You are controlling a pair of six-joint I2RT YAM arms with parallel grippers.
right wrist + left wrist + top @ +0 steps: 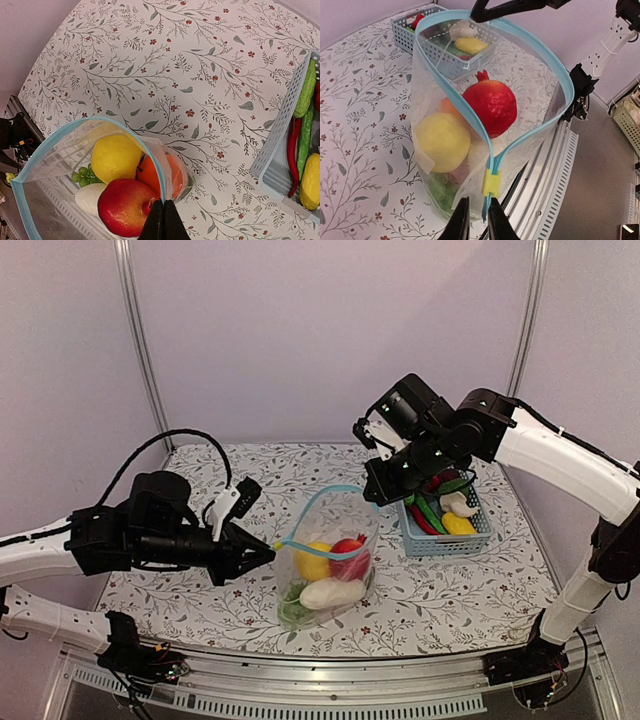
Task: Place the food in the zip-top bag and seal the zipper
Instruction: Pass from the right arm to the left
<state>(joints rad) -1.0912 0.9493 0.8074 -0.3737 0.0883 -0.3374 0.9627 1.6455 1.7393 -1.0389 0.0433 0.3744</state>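
While the right claw grips it, the zip-top bag (348, 515) stands upright on the bench (450, 590) between the claws, crinkly and clear, its mouth gaping in a wide loop. One zipper (569, 89), a thin light blue strip, rims that mouth. One yellow slider (491, 182) sits at its near end, just above the left claw (479, 225), whose fingers are closing around the strip's tail. The right claw (163, 222) is clenched on the opposite side of the rim.

Five pieces of food lie inside, below the right claw: one lemon (115, 157), one orange (152, 175), one red fruit (125, 205) with a small crown, one white radish (89, 198) and one bunch of green grapes (82, 176).

One light blue mesh basket (277, 145) sits on the bench just to the right claw's right, apart from the bag. It holds a red chili (292, 150), green pods (306, 90), a yellow piece (312, 182) and, in the top view, a white piece (458, 504).
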